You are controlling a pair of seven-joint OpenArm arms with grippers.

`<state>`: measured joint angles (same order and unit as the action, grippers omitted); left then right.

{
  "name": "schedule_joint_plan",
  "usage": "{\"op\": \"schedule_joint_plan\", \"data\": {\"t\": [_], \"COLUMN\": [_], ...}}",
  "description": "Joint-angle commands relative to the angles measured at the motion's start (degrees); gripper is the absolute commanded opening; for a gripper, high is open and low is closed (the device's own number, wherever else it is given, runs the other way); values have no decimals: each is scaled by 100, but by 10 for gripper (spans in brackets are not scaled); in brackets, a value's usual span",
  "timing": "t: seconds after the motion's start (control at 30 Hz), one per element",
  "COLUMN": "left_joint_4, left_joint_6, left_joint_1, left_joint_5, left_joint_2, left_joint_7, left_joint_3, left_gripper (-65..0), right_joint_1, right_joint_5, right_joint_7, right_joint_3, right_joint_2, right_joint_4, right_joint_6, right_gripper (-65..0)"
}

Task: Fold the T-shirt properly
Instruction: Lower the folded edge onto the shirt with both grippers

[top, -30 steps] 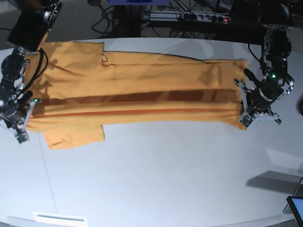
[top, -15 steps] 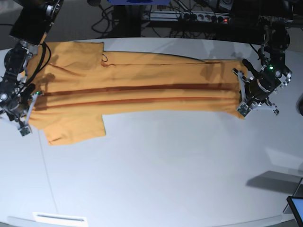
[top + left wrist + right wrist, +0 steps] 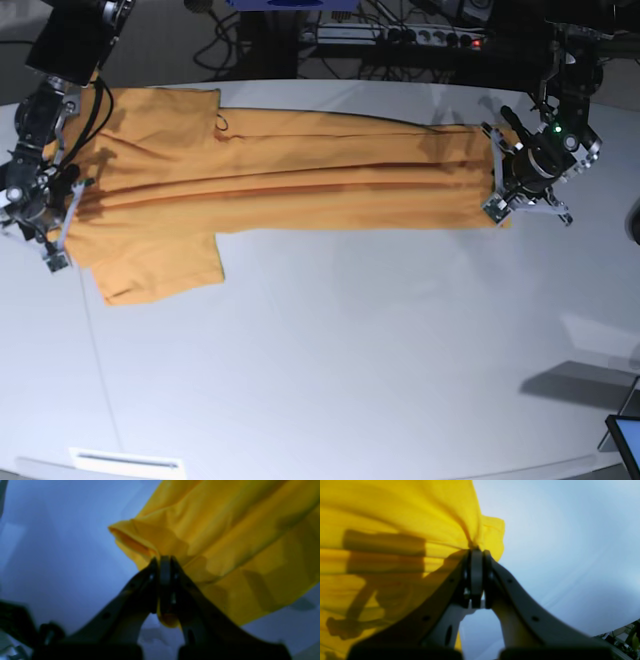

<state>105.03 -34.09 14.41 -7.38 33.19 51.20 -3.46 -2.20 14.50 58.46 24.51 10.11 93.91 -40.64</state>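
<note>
The orange-yellow T-shirt (image 3: 290, 170) stretches as a long band across the far half of the white table (image 3: 330, 370), one sleeve (image 3: 160, 268) lying flat toward the front left. My left gripper (image 3: 497, 208) is shut on the shirt's right end, and the cloth (image 3: 225, 542) bunches just past its closed fingertips (image 3: 163, 561). My right gripper (image 3: 60, 250) is shut on the shirt's left edge, where yellow fabric (image 3: 395, 530) gathers into the pinch at its tips (image 3: 477, 551). A dark crease runs lengthwise between the two grips.
Cables and a power strip (image 3: 400, 38) lie behind the table's far edge. A white label (image 3: 128, 462) sits at the front left edge, and a tablet corner (image 3: 627, 440) shows at the lower right.
Both grippers have carried the shirt's two ends toward the far side of the table. The band has become narrower and the lengthwise folds have drawn closer together.
</note>
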Motion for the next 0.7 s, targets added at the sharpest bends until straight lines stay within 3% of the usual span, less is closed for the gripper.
{"op": "schedule_joint_plan", "data": {"t": [0.0,0.1,0.43,0.57,0.67], "left_joint_4": [68,68,68,68,68], "left_joint_6": [64,64,64,64,64], "left_joint_1": [-39,-39,-39,-39,-39], "left_joint_5": [206,522,672,672,672], "left_joint_2": [96,79,-9,0,0], "left_joint_7": [10,10,10,18,18], "left_joint_3": [-54,-282,-221,-221,-221], "left_gripper": [-650,-650,-650,-650,-584], "right_joint_1": [-75,-22,66,75,75], "right_joint_5": [84,84,84,84,84], "right_joint_7": [31,49,58,58,58], "right_joint_3": [50,50,67,67,76], "right_joint_2": [66,48,31,31,31], "right_joint_4": [73,82,73,73,73], "right_joint_6": [64,64,64,64,64], "right_gripper": [-649,-649,-646,-521,-434]}}
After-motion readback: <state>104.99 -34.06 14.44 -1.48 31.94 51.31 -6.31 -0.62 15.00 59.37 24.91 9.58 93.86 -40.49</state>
